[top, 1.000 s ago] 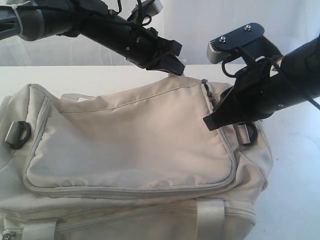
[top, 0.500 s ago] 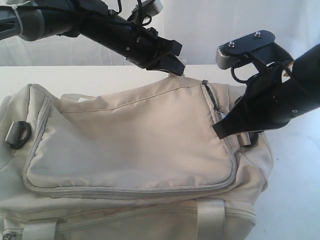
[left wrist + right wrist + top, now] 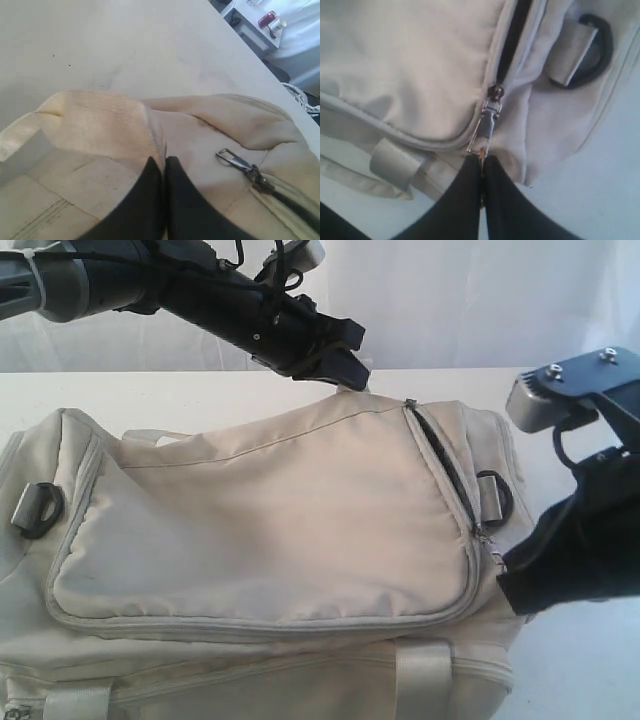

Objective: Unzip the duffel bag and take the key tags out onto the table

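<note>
Table (image 3: 200, 390), white and wide, bears the duffel bag (image 3: 260, 510); curtain (image 3: 450, 300) behind.

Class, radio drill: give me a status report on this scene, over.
Left gripper shut, pinching duffel bag fabric. Right gripper shut on zipper pull; zipper part open. Key tags not in sight. Nothing blocking.

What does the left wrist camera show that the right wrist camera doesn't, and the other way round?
Left wrist only: left gripper, jaws shut on a fold of the duffel bag, beside a loose zipper pull. Right wrist only: right gripper, jaws shut on a second zipper pull, its zipper part open, plus a strap ring. Both: beige bag, white table.
</note>
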`<state>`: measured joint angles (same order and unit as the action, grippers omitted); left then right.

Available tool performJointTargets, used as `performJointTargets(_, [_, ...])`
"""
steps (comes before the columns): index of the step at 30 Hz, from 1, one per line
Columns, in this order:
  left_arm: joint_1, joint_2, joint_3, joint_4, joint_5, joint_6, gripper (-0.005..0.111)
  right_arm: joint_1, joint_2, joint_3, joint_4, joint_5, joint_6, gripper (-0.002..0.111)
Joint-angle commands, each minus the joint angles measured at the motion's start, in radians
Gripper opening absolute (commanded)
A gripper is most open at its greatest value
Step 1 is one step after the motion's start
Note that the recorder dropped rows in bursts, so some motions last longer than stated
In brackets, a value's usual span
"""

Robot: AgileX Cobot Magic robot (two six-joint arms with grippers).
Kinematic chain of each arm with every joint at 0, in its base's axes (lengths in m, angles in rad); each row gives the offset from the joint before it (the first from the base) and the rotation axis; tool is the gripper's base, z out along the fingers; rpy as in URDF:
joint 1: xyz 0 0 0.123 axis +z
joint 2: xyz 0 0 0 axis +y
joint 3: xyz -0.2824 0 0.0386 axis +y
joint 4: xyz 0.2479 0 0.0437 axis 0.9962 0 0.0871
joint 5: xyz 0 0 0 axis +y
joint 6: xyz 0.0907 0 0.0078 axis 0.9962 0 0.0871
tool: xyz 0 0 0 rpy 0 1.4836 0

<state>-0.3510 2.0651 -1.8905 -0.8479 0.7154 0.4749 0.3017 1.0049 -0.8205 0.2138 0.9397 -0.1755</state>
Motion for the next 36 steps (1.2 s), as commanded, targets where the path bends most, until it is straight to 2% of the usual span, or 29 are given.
performJointTargets(1, [0.001,-0.029,-0.007,-0.026,-0.017,-0.012,0.000,-0.003,-0.100,0.069,0.084,0.040,-0.018,0.000])
performJointTargets(11, [0.001,-0.029,-0.007,-0.026,-0.026,-0.031,0.000,-0.003,-0.177,0.218,0.334,0.000,-0.149,0.000])
performJointTargets(16, [0.001,-0.029,-0.007,-0.021,-0.024,-0.027,0.000,-0.003,-0.177,0.292,0.493,-0.116,-0.271,0.000])
performJointTargets(21, [0.001,-0.029,-0.007,0.004,0.003,-0.027,0.000,-0.003,-0.175,0.337,0.513,-0.179,-0.273,0.000])
performJointTargets(23, [0.001,-0.029,-0.007,0.017,0.010,-0.027,0.008,-0.003,-0.175,0.344,0.513,-0.179,-0.273,0.000])
performJointTargets(25, [0.001,-0.029,-0.007,0.046,0.010,-0.027,0.020,-0.003,-0.175,0.344,0.511,-0.179,-0.273,0.000])
performJointTargets(29, [0.008,-0.051,-0.007,0.166,0.017,-0.026,0.054,-0.003,-0.175,0.344,0.511,-0.186,-0.273,0.000])
performJointTargets(30, [0.010,-0.055,-0.007,0.183,0.020,-0.026,0.058,-0.003,-0.175,0.344,0.511,-0.186,-0.273,0.000])
performJointTargets(32, [0.020,-0.079,-0.007,0.196,0.046,-0.026,0.062,-0.003,-0.175,0.344,0.511,-0.196,-0.273,0.000])
performJointTargets(36, [0.026,-0.139,-0.007,0.222,0.184,-0.009,0.060,-0.003,-0.175,0.344,0.511,-0.217,-0.273,0.000])
